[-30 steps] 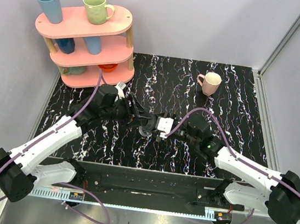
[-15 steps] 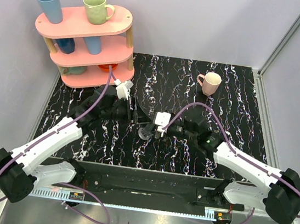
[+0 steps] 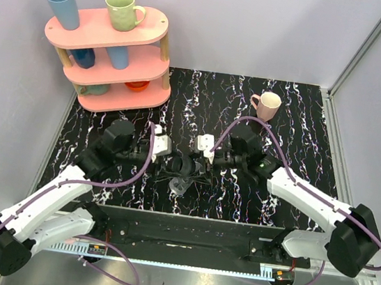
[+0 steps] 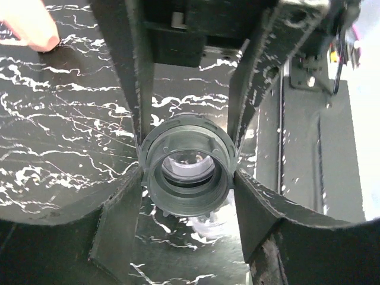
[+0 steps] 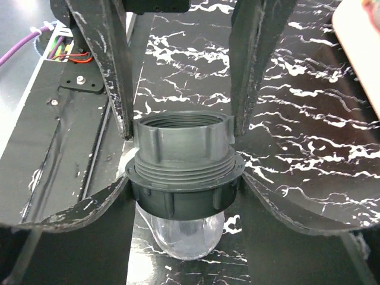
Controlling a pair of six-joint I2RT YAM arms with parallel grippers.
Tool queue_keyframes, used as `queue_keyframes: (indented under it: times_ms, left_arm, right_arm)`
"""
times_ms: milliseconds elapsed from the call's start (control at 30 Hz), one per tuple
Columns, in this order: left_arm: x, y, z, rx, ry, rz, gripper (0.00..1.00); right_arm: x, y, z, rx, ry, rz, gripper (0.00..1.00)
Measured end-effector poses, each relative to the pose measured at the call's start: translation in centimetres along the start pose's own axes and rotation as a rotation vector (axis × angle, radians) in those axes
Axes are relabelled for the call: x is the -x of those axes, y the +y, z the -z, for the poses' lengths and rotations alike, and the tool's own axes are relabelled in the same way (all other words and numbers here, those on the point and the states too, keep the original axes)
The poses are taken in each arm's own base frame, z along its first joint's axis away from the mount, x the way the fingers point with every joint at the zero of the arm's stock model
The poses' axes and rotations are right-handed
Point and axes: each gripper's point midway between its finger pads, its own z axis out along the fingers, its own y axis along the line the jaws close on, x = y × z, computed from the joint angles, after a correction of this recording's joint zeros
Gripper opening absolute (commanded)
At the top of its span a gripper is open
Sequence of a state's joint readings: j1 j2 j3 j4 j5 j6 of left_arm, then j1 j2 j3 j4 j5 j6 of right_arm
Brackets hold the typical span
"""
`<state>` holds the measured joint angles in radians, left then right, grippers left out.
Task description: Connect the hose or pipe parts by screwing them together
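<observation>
The pipe parts hang above the middle of the table, held between both grippers. They are a grey threaded tube [image 5: 181, 142], a black ring [image 5: 181, 193] around its threads, and a clear dome [image 5: 187, 237] under the ring. In the top view the parts [image 3: 185, 170] sit where the two arms meet. My right gripper [image 5: 181, 196] is shut on the black ring. My left gripper [image 4: 189, 184] comes from the opposite side, its fingers [image 5: 119, 77] pressed against the grey tube [image 4: 189, 175]. The left gripper [image 3: 172, 162] and right gripper [image 3: 200, 162] face each other.
A pink three-tier shelf [image 3: 111, 55] with several mugs stands at the back left. A pink mug [image 3: 266, 105] sits at the back, right of centre. A black mounting rail [image 3: 185, 237] runs along the near edge of the marbled black table [image 3: 298, 128].
Both arms have swung round the parts: the left wrist has dropped back to the left, the right wrist has moved farther back. The parts sit slightly nearer. Both grips have stayed on.
</observation>
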<state>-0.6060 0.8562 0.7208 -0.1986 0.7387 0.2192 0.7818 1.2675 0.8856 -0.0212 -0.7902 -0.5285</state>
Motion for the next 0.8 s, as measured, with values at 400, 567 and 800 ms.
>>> queue_keyframes:
  times_ms: [400, 567, 800]
  left_arm:
    - [1.4, 0.4, 1.0, -0.005, 0.002, -0.277, 0.99]
    - [4.5, 1.4, 2.9, 0.179, -0.091, -0.129, 0.99]
    - [5.5, 3.1, 3.1, 0.357, -0.14, 0.432, 0.99]
  right_arm:
    - [0.2, 0.7, 0.2, 0.011, -0.007, -0.022, 0.0]
    - [0.1, 0.1, 1.5, -0.08, 0.01, 0.019, 0.0]
    - [-1.5, -2.6, 2.5, -0.268, 0.049, 0.096, 0.0]
